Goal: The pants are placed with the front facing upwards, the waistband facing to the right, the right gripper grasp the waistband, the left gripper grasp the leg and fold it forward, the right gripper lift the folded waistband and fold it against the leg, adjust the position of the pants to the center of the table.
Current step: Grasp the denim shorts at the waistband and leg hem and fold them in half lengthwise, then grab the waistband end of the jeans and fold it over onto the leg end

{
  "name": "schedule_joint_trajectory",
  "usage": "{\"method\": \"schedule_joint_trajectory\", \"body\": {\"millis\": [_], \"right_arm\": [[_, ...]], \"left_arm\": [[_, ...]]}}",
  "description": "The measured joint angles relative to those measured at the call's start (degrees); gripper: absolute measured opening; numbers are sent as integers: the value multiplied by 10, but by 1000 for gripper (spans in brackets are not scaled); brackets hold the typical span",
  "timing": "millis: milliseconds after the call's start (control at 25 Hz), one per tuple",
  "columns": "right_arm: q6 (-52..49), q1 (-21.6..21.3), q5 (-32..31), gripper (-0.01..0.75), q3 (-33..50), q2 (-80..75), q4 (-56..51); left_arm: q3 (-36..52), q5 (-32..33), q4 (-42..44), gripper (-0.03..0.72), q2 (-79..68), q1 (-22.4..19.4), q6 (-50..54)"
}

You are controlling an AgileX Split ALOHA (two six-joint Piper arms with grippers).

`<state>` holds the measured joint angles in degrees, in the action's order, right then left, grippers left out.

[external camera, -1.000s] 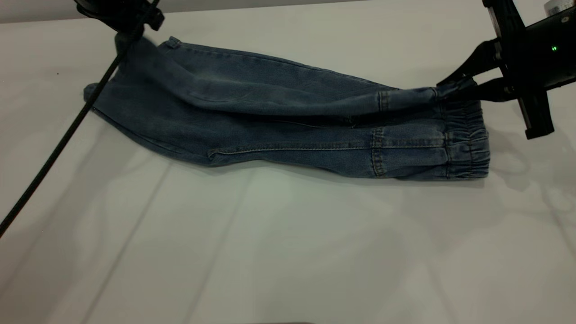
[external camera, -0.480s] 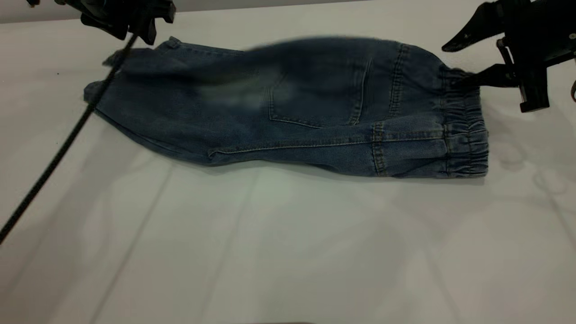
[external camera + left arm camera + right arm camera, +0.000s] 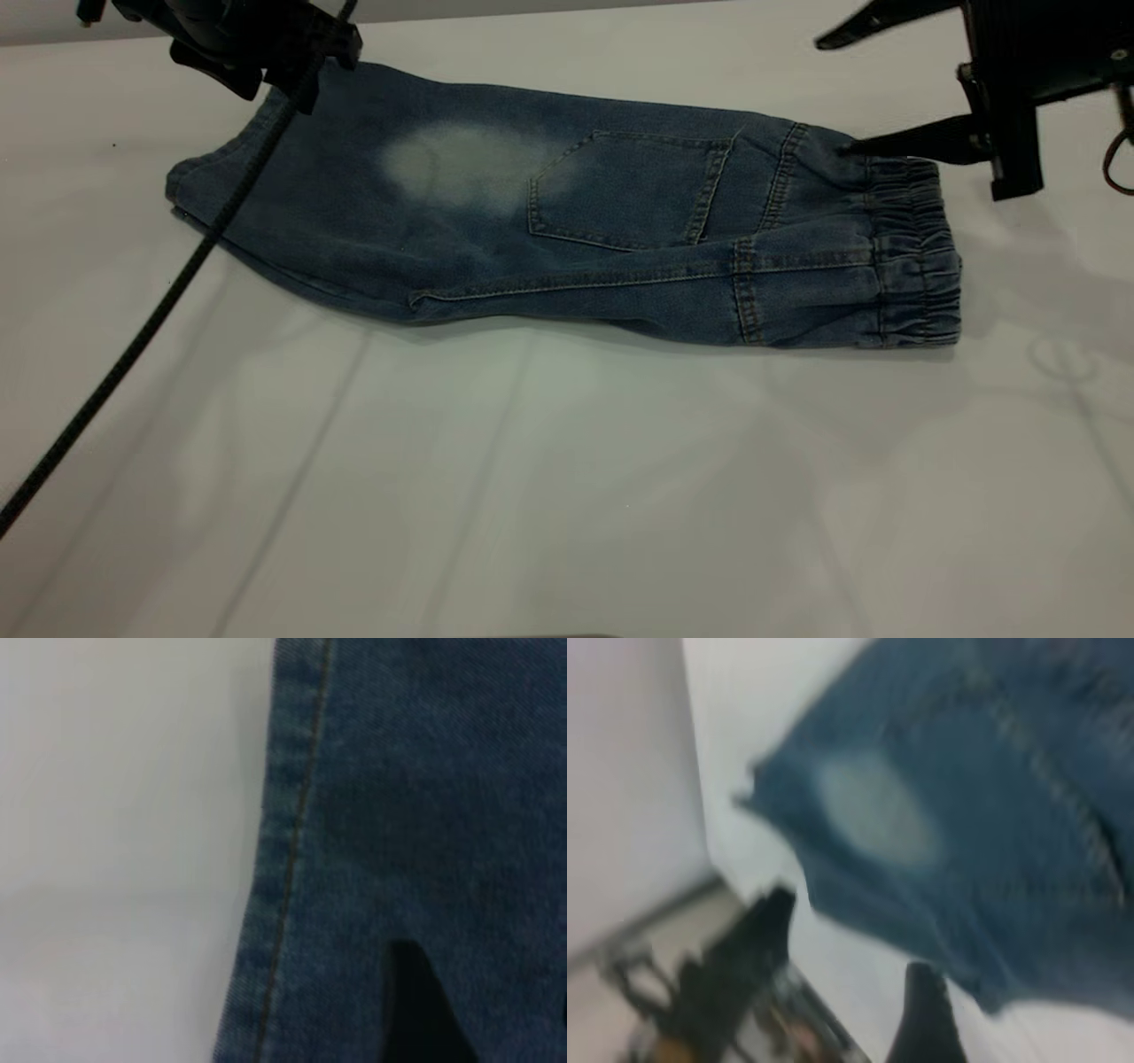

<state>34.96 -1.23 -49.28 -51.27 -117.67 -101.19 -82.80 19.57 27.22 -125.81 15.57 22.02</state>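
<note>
Both grippers empty | right gripper (image 3: 849, 93) jaws spread above waistband (image 3: 917, 252) | left gripper (image 3: 266, 66) jaws unclear over leg hem | pants (image 3: 567, 230) lie folded lengthwise, ready for the waistband fold

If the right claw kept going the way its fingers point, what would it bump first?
Probably the pants. The open right gripper points left, with its lower finger already at the waistband. Its height above the cloth is unclear.

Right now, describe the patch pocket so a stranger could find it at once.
On the large white table lie blue denim pants, folded lengthwise. The square stitched patch pocket sits on their upper layer, between the pale faded oval patch and the gathered elastic waistband; it is outlined in tan stitching.
</note>
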Motion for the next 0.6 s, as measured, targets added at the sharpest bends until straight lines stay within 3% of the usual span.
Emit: {"method": "schedule_joint_trajectory", "body": {"millis": [200,360,600], "right_arm": [[-6,2,-26,454,0,0,166],[-36,21,4,455,0,0,307],[-57,46,73,533,0,-10,338]], "left_arm": [[0,2,0,356,1,15,-32],[0,-6,0,356,2,16,-35],[0,-17,0,356,2,16,-35]]}}
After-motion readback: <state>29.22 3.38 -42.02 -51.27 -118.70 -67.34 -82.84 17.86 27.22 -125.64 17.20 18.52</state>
